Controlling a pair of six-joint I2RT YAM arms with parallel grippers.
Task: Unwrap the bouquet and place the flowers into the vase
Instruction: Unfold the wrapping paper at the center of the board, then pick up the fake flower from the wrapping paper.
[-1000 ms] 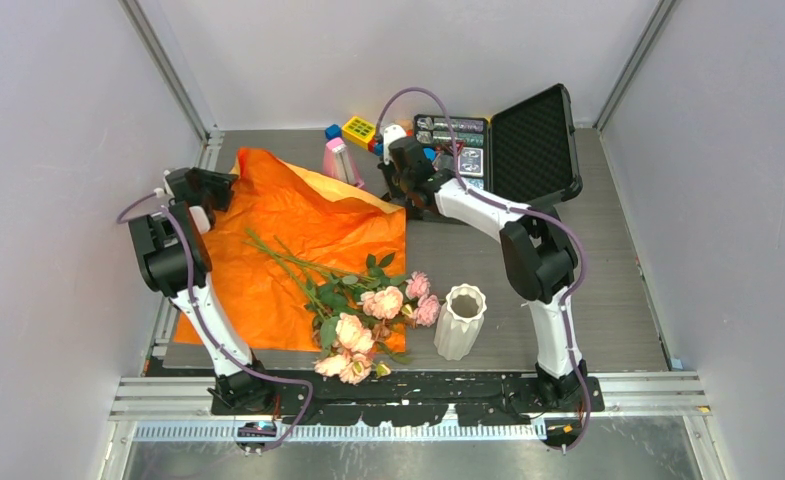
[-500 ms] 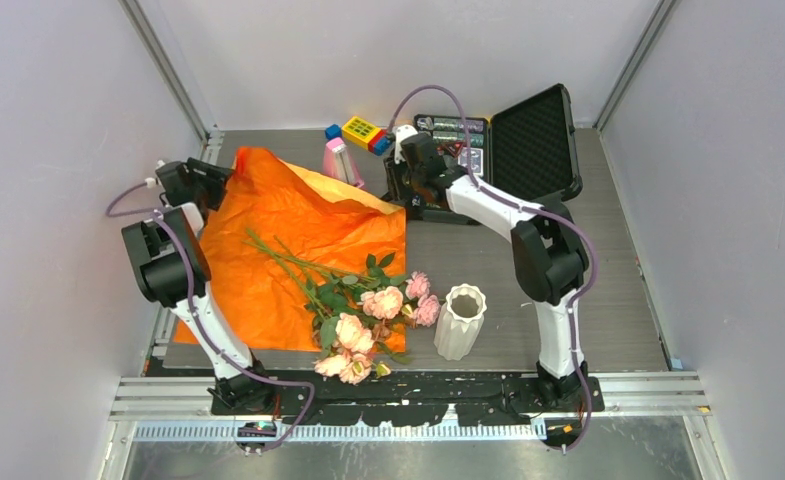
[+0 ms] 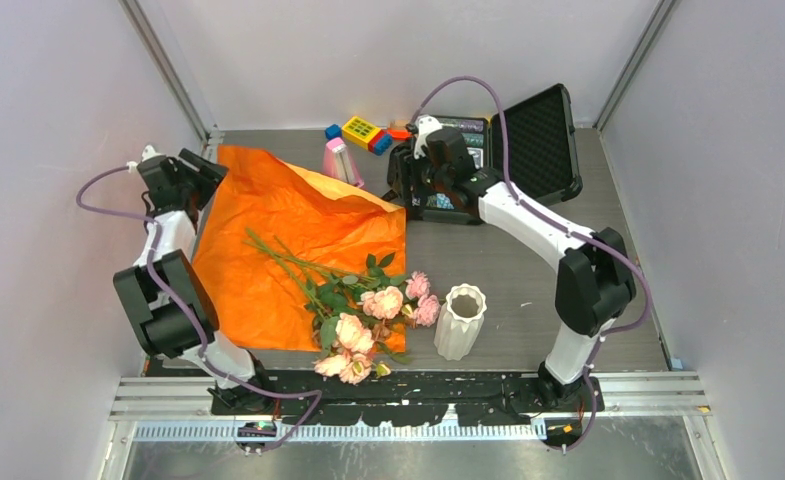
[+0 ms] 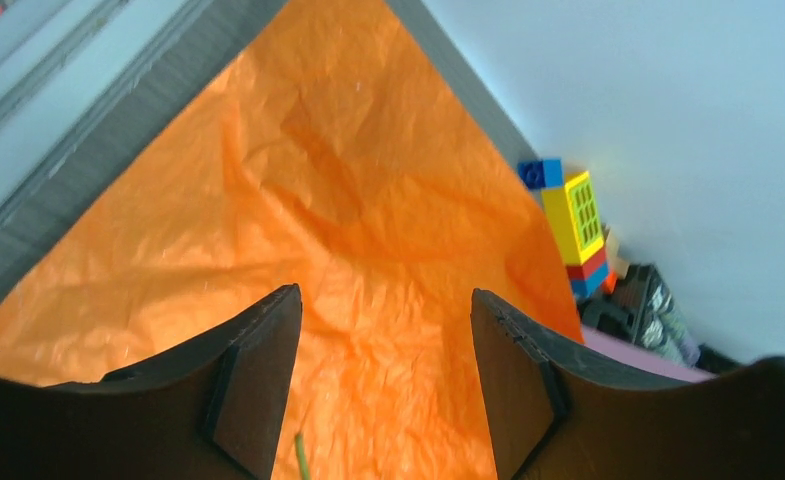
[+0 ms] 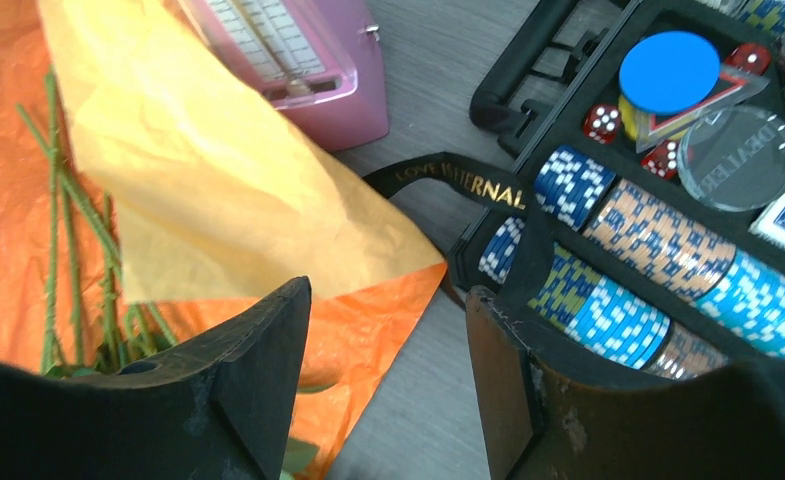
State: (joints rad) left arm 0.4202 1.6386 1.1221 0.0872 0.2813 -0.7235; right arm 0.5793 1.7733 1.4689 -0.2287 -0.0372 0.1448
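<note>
Nearest the arms, the flowers (image 3: 368,318) lie on the table (image 3: 588,300) with their pink and peach heads bunched at the near edge and their green stems running away toward the far left; the vase (image 3: 460,322) stands upright on bare table just to the right of the blooms, with none of them in it; the stems and leaves rest on the orange paper (image 3: 268,270), which is spread out flat beneath them, its far right corner folded over to show a paler yellow underside.

Farther back, the left tool (image 4: 383,293) hangs over the far left part of the paper, fingers spread, only crinkled orange sheet between them, well apart from the flower heads; the tip of one green stem shows at the bottom of its wrist view; the right tool (image 5: 388,290) hangs over the folded far right corner of the paper, fingers likewise spread and pinching nothing, the stems off to its left.

Beyond that corner a black ribbon (image 5: 458,180) with gold lettering lies against an open black case (image 3: 533,140) of poker chips; a pink metronome (image 5: 298,60) stands beside the paper's far edge; coloured toy blocks (image 3: 360,131) sit by the back wall.
</note>
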